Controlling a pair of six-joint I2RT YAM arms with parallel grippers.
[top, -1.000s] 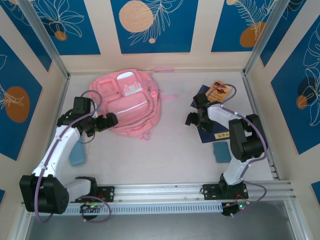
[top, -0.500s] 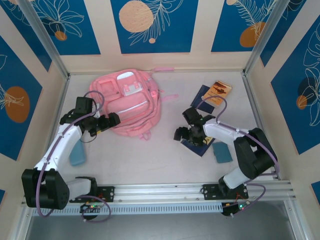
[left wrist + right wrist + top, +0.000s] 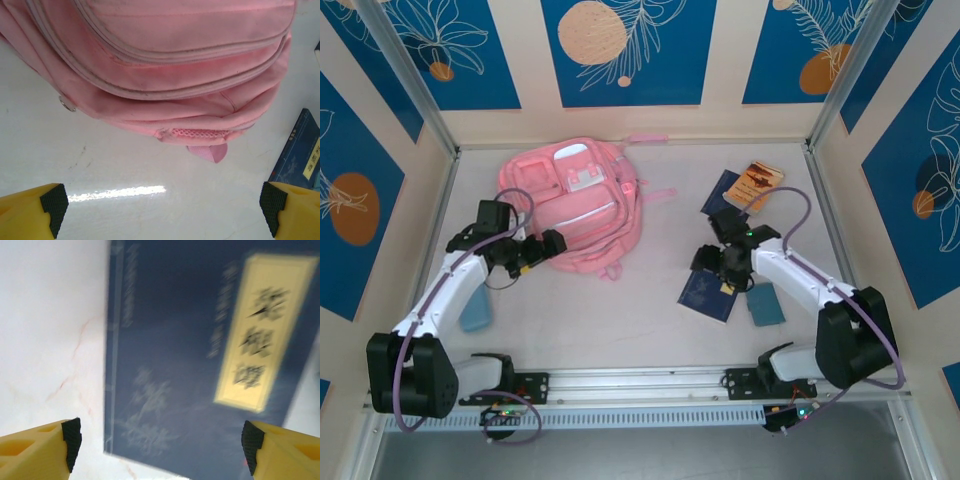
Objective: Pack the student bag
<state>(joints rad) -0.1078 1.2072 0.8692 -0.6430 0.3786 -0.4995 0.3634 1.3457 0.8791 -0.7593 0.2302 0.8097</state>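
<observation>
The large soft pink fabric backpack (image 3: 575,205) lies flat far-left on the white table (image 3: 620,320); left tool (image 3: 540,247) gapes wide beside its edge; right tool (image 3: 713,264) spread wide above a dark-blue book (image 3: 703,295), gripping nothing.

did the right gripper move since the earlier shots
Yes. In the top view the right gripper has moved away from the orange book toward the near rail, and now sits over the dark blue book.
</observation>
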